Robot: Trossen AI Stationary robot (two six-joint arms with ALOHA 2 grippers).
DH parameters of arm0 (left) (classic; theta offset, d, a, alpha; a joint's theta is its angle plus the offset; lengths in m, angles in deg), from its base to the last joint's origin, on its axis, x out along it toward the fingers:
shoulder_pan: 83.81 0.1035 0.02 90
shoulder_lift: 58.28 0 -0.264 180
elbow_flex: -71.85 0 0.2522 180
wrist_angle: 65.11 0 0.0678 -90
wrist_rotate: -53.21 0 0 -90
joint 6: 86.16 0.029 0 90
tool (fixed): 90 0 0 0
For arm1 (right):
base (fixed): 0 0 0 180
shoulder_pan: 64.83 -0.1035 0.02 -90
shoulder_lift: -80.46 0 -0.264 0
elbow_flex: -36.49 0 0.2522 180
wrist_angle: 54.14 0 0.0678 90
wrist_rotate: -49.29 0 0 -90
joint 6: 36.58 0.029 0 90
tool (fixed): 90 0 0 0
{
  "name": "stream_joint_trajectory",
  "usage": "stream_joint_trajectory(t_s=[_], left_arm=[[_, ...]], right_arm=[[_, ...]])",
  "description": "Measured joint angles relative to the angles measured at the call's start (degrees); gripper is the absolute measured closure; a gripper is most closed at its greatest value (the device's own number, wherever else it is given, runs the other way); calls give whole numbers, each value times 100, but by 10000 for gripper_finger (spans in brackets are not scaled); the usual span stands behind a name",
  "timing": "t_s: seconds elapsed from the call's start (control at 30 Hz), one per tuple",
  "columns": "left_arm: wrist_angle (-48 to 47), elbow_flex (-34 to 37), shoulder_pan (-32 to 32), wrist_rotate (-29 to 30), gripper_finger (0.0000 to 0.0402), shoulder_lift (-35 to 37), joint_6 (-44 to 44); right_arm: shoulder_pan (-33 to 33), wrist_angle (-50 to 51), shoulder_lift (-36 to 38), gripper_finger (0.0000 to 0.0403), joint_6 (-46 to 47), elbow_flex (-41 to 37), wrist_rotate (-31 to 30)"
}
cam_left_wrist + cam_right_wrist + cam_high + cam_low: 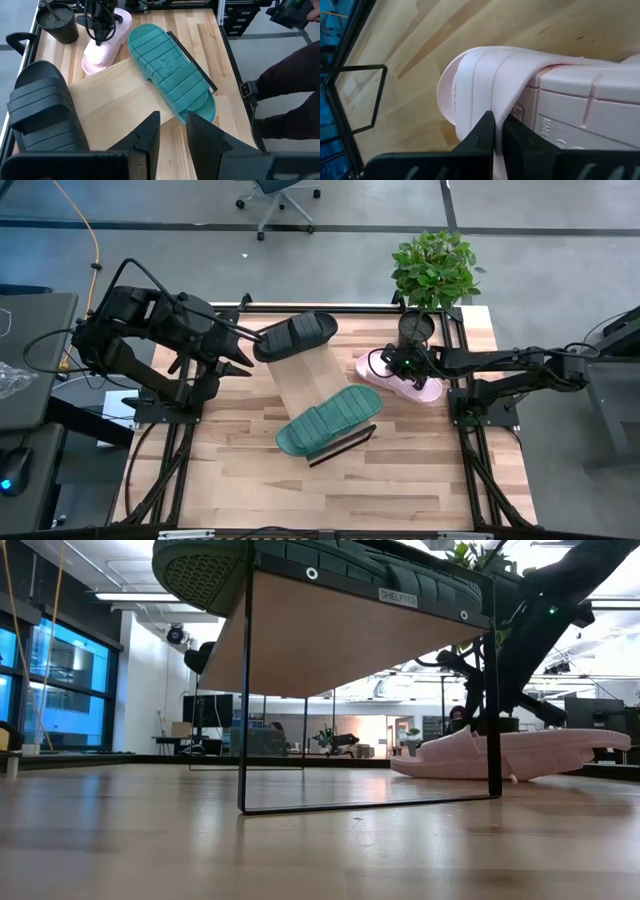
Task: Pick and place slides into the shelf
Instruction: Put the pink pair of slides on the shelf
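Observation:
The shelf (pixel 305 375) is a light-wood board on thin dark rails in the middle of the table. The black slide (pixel 295 335) lies on its far end and the green slide (pixel 328 420), sole down, lies on its near end. The pink slide (pixel 405 380) rests sole-down on the table to the right of the shelf. My right gripper (pixel 403 365) is on it, shut. My left gripper (pixel 243 362) hovers open at the shelf's left side, near the black slide (pixel 42 117), touching nothing. My right gripper (pixel 497 131) pinches the edge of the pink slide's strap (pixel 492 95) between its two fingers, a thin band of the strap running down between them. It comes from above, slanting in from the table's right. The slide's sole (pixel 520 758) lies on the table.
A potted plant (pixel 418 328) stands just behind the pink slide, at the table's far right corner. A black metal frame runs around the table. Bare tabletop (pixel 400 470) lies in front of the shelf. A person's dark-clothed leg (pixel 290 85) shows beyond the table's near edge.

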Motion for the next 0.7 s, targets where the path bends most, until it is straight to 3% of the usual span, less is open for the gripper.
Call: stream_joint_trajectory(t_s=[0.7], left_arm=[[-2, -1, -2, 4, 318, 0, 24]], right_arm=[[0, 174, 1038, 403, -256, 0, 15]])
